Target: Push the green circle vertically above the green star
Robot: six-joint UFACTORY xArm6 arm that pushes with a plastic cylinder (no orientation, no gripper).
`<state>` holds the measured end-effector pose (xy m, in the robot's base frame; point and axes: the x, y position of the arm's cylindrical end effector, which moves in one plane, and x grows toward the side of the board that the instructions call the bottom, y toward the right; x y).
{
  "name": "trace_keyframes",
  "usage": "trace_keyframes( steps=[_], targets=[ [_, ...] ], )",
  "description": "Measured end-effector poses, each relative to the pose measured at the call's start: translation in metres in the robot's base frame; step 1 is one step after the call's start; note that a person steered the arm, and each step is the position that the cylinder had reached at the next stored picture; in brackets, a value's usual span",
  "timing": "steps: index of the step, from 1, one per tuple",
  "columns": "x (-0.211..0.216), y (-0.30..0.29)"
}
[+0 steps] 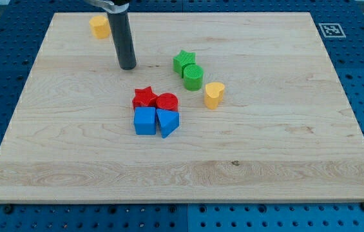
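The green circle (193, 77) stands on the wooden board (265, 148), touching the green star (183, 62), which lies just up and left of it. My tip (128, 66) rests on the board to the left of both green blocks, apart from them, about level with the star. The dark rod rises from the tip to the view's top.
A red star (144, 97), a red circle (167, 102), a blue cube (145, 120) and a blue triangle (167, 122) cluster below my tip. A yellow heart (214, 94) stands right of the green circle. A yellow block (99, 26) sits at the top left.
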<state>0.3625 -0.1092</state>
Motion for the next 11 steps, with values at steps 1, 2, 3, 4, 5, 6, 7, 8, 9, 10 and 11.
trace_keyframes(
  steps=[1, 2, 3, 4, 5, 6, 7, 8, 9, 10, 11],
  targets=[
    [0.019, 0.028],
    [0.020, 0.032],
    [0.031, 0.058],
    [0.034, 0.073],
    [0.050, 0.094],
    [0.057, 0.111],
    [0.059, 0.139],
    [0.059, 0.140],
    [0.059, 0.143],
    [0.059, 0.147],
    [0.059, 0.155]
  ],
)
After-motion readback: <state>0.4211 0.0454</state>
